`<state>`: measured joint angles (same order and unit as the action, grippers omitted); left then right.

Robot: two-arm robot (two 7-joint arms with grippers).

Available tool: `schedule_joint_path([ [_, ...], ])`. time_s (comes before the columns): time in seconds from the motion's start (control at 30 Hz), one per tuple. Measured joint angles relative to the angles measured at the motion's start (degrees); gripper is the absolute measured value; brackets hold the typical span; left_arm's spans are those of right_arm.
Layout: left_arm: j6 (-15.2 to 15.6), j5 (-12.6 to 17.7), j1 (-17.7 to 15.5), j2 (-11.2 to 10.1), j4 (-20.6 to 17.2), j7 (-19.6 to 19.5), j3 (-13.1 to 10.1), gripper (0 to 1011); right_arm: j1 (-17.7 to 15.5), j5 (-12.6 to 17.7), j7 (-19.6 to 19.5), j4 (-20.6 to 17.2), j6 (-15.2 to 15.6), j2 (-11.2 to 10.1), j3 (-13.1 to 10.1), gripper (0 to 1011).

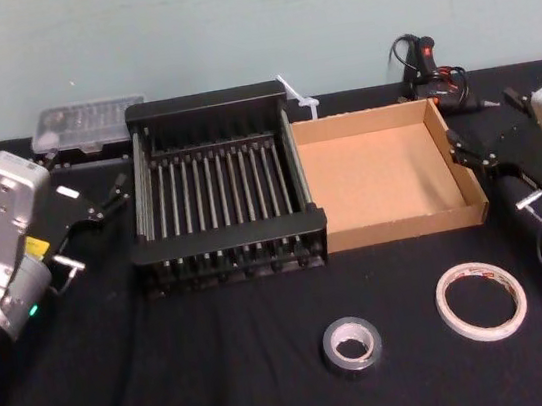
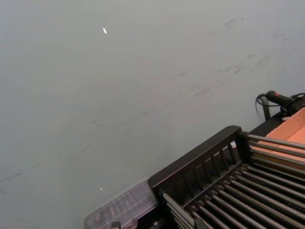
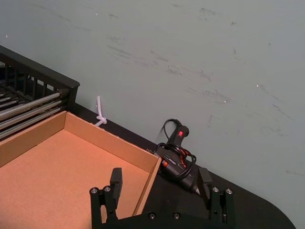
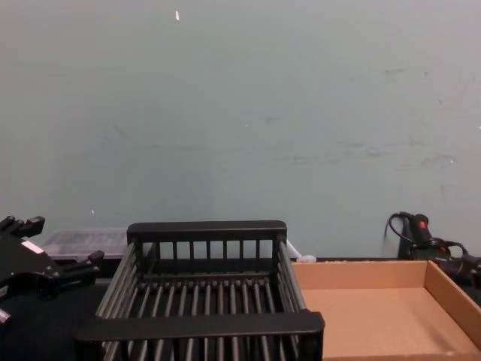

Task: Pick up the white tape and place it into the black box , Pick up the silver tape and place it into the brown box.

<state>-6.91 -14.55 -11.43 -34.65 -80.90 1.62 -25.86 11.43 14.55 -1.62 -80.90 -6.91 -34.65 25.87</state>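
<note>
Workshop setting: black-draped table (image 1: 224,371), scuffed wall (image 4: 240,113), glue gun (image 3: 177,155)

Clear case (image 1: 88,125), black corded tool (image 1: 425,62)

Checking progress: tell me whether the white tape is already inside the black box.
No, the white tape lies on the table in front of the brown box, outside the black box.

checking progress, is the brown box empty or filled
Empty: the brown box has a bare cardboard floor, and the silver tape lies on the table in front.
</note>
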Motion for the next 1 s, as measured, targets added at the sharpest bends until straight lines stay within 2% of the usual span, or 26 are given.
schedule_joint_path([
  [0.27, 0.00, 0.00, 0.00, 0.00, 0.00, 0.00, 0.00, 1001, 0.00, -0.01, 0.01, 0.00, 0.00, 0.01, -0.02, 1002],
  [0.57, 0.00, 0.00, 0.00, 0.00, 0.00, 0.00, 0.00, 1001, -1.15, 0.47, 1.58, -1.40, 0.49, 0.11, -2.11, 1002],
  [0.83, 0.00, 0.00, 0.00, 0.00, 0.00, 0.00, 0.00, 1001, -4.15, 3.50, 4.50, -5.82, 3.40, -1.63, -4.68, 1002],
  [1.0, 0.00, 0.00, 0.00, 0.00, 0.00, 0.00, 0.00, 1001, -7.48, 6.93, 7.18, -10.31, 6.30, -3.91, -7.29, 1002],
])
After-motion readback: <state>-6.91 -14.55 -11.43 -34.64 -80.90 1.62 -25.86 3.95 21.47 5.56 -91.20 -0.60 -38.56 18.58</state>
